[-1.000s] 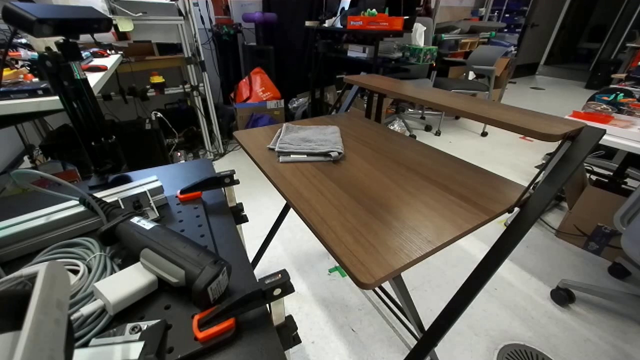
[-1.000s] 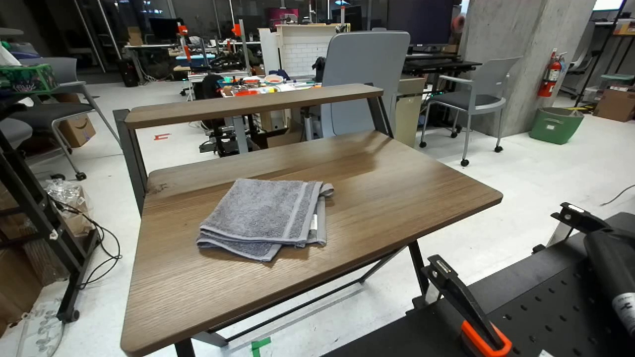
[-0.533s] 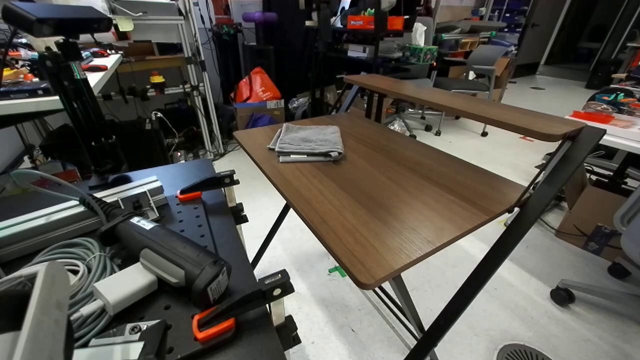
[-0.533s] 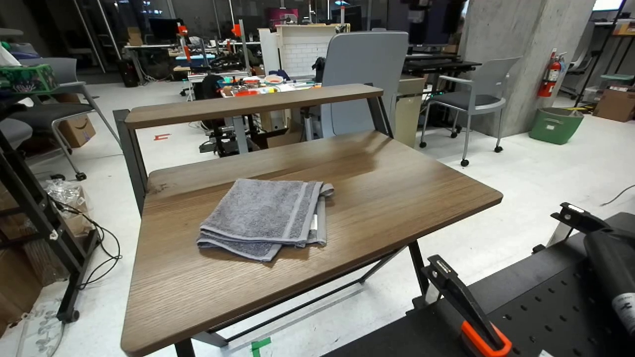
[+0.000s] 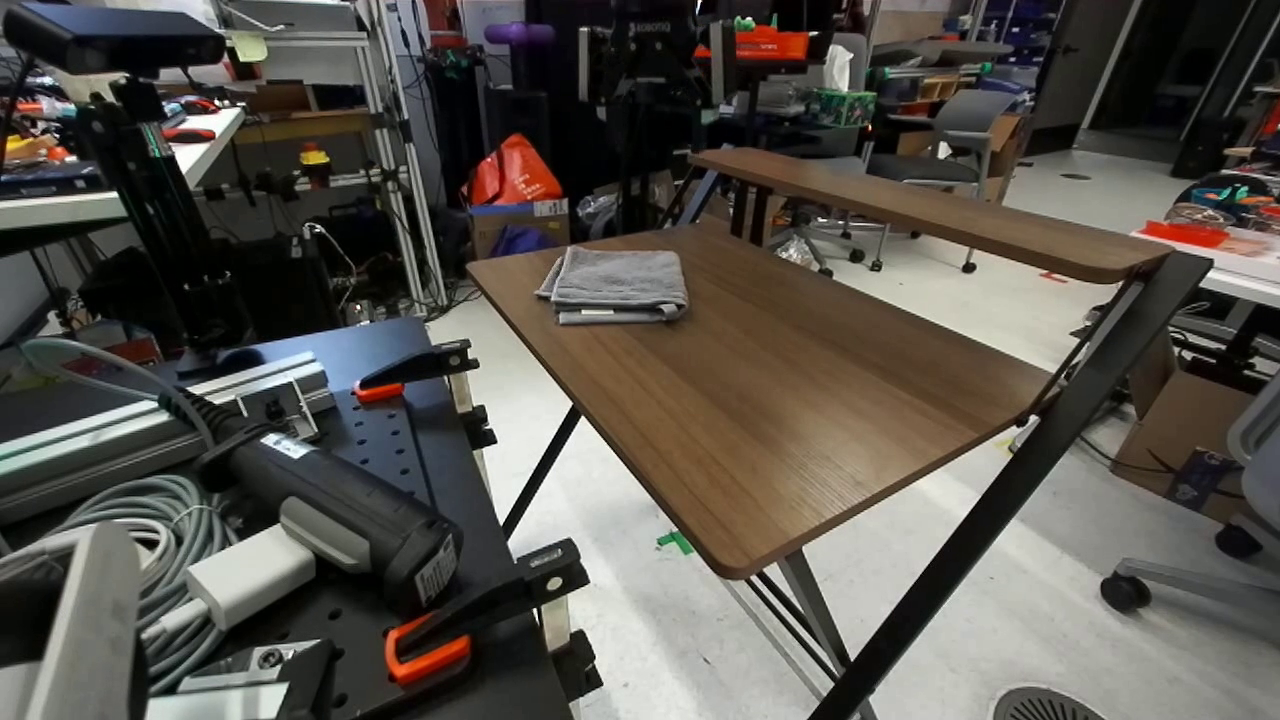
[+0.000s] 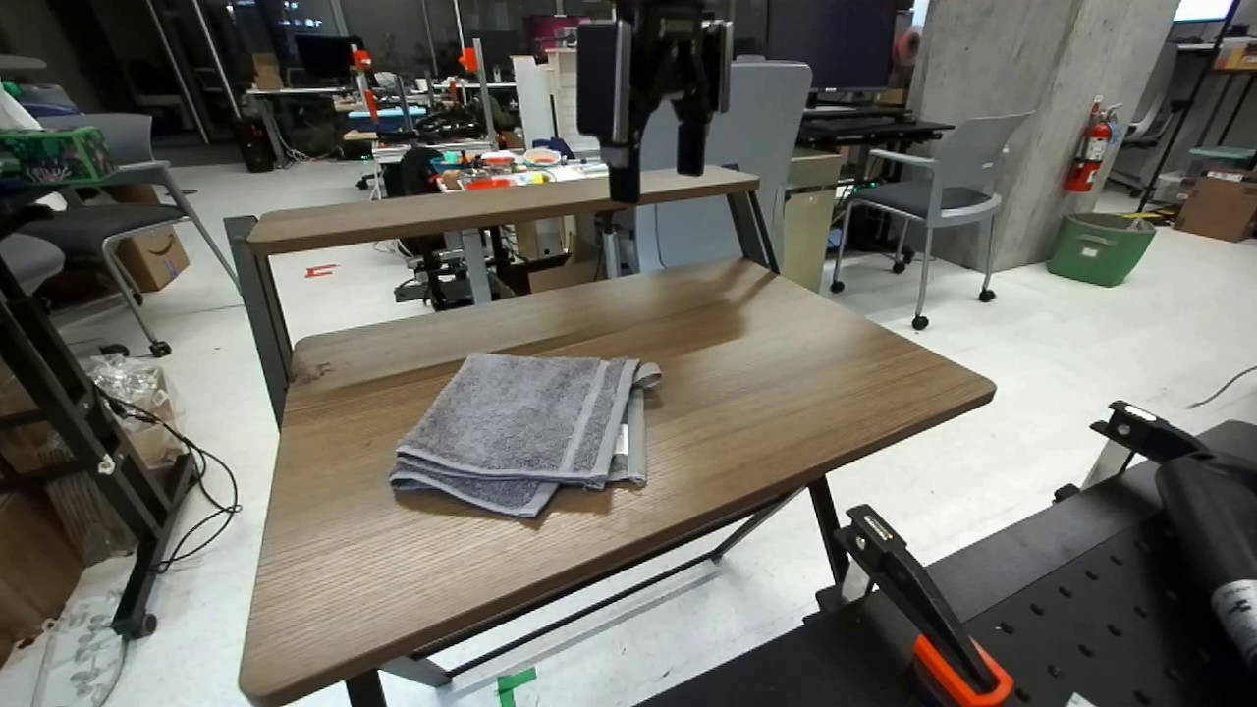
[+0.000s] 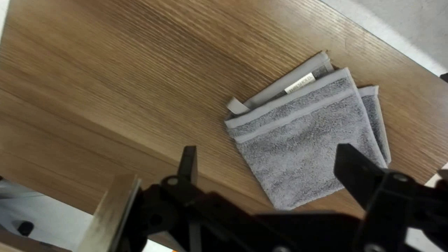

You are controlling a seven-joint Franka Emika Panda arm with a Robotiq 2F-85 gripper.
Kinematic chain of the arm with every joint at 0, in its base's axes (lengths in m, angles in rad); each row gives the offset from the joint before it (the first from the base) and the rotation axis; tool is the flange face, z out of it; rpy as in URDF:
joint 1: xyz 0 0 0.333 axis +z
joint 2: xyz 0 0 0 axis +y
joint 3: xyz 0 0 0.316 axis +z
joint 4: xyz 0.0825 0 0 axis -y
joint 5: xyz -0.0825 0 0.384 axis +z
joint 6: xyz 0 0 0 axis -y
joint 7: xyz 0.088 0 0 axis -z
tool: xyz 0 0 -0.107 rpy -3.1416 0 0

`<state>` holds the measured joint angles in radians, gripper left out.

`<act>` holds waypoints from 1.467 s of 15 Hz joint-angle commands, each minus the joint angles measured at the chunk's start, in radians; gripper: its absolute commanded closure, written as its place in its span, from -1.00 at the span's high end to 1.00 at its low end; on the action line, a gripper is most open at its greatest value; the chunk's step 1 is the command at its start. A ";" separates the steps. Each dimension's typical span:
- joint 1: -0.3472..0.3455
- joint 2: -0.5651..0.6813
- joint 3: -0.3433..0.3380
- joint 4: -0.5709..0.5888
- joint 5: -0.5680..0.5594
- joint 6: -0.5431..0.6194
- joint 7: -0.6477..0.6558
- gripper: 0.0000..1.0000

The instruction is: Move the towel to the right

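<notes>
Lower and further across than half a second ago: the claw (image 6: 658, 169), then a dark fragment at the top border of an exterior view, now hangs there nearly whole, its black fingers (image 6: 625, 182) pointing down. We read it as released: in the wrist view the blunt fingers stand wide apart, towel (image 7: 301, 148) and wood grain showing between them. Flat plates (image 6: 601, 83) with pale edges flank it. Towel unmoved: it lies on the tabletop (image 6: 835, 363), nearer one short end, well below the claw and apart from it. We note grey looped pile, a smooth lighter band (image 7: 297, 117) along one side, bound hems, a narrow fabric loop (image 7: 238, 106) and a small white label (image 7: 300, 83) bearing print. Folds stack into a rough rectangle, lower layers fanned askew. Tabletop: brown, streaked wood grain, rounded corners, faint sheen. Along one long side runs a raised shelf (image 6: 501, 208) of matching brown, on dark slanted uprights (image 6: 263, 314). Near the tabletop we log a black bench (image 5: 462, 485) drilled with rows of holes, orange-ended clamps (image 5: 505, 600) at its edge.
</notes>
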<state>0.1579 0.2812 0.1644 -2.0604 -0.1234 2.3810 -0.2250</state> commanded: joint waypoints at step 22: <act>0.075 0.604 -0.001 0.501 -0.132 -0.152 -0.137 1.00</act>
<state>0.2308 0.8581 0.1814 -1.6020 -0.2334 2.2584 -0.3477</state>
